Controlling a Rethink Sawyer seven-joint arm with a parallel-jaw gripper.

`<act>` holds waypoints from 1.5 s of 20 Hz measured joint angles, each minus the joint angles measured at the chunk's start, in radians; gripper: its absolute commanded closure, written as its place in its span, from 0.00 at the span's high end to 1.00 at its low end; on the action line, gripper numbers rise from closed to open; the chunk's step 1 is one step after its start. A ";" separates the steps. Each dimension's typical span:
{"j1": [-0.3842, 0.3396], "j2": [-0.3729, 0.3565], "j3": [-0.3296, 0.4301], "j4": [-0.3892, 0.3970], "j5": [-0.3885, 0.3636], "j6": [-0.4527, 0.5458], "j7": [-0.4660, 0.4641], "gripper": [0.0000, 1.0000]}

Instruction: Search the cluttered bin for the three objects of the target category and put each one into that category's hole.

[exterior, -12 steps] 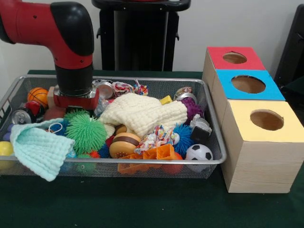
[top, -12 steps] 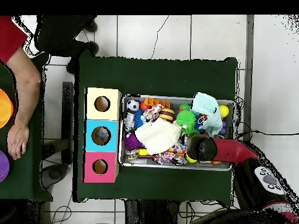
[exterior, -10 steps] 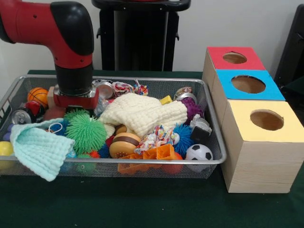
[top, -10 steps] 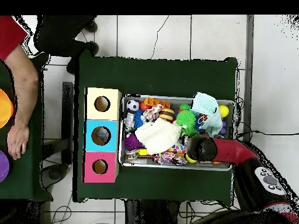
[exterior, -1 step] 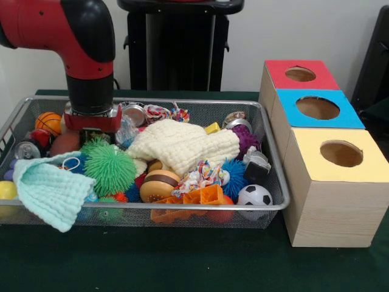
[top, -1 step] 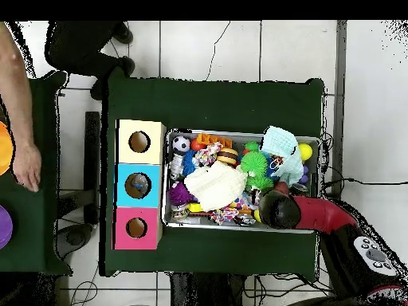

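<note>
The wire bin (exterior, -1 step: 267,204) is sitting on the green table (exterior, -1 step: 182,267), full of toys: a green spiky ball (exterior, -1 step: 109,168), a cream cloth (exterior, -1 step: 185,146), a soccer ball (exterior, -1 step: 254,195). The gripper (exterior, -1 step: 91,131) is reaching down among them at the far left part; its fingers are hidden, so I cannot tell their state. The three boxes with holes (exterior, -1 step: 322,143) are standing just beside the bin.

A cluttered bin (exterior, -1 step: 270,207) sits left of three boxes (exterior, -1 step: 334,182).
</note>
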 measured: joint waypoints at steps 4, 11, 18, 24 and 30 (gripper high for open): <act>-0.010 -0.013 0.006 0.006 -0.003 -0.001 0.000 1.00; -0.056 -0.099 0.044 0.078 0.001 0.002 0.000 1.00; -0.117 -0.214 0.097 0.148 0.025 0.052 0.000 1.00; -0.142 -0.258 0.133 0.169 0.037 0.077 0.000 1.00; -0.148 -0.260 0.152 0.183 0.037 0.077 0.000 1.00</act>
